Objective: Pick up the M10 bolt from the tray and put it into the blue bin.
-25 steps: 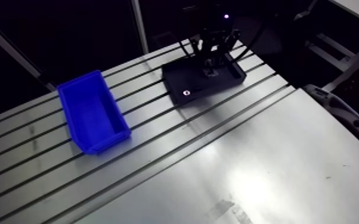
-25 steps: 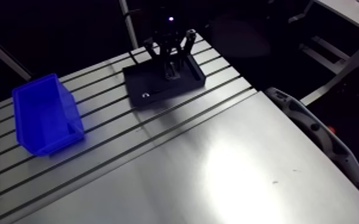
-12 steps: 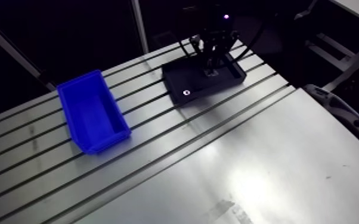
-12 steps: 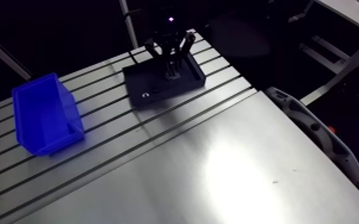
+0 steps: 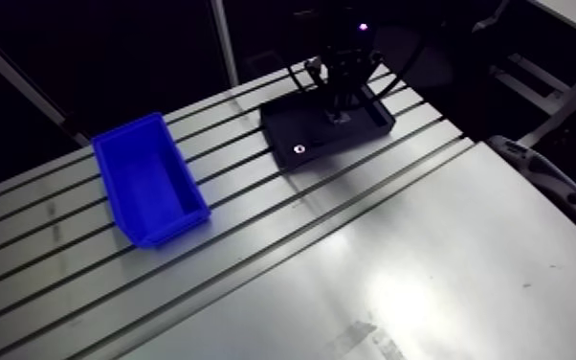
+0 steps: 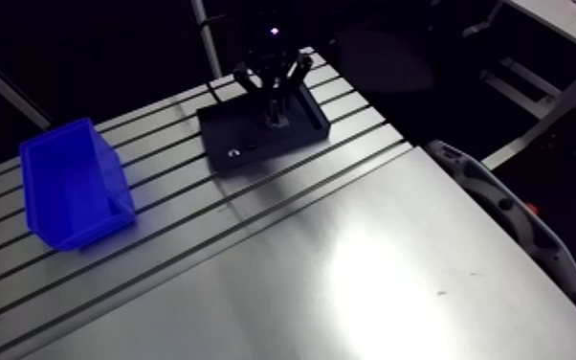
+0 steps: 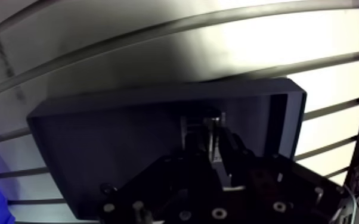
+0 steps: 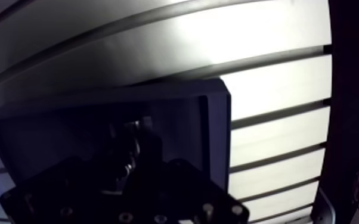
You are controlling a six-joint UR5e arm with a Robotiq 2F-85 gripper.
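Where the slotted aluminium counter [image 5: 397, 249] was seen from the arm view, a black, shallow rectangular tray [image 5: 287, 120] was found lying across its far slots, with the dark two-fingered tool [image 7: 209, 143] lowered into it from above. A blue plastic bin [image 5: 153, 182], open-topped and oblong, was placed well apart from the tray, on the same counter and nearer the camera. A small pale ring-shaped piece [image 5: 298, 148] was noted on the tray floor near the corner closest to the bin; what it was could not be told.

From the wrist view, the tool's fingers [image 7: 234, 149] were seen drawn close together inside the tray, and a pale metal piece, taken to be the M10 bolt [image 7: 209, 125], was pinched between them. The bolt was thus held within the tray's walls, towards the tray's middle, and whether it was touching the floor could not be made out. A blue edge of the bin was glimpsed beside the tool.
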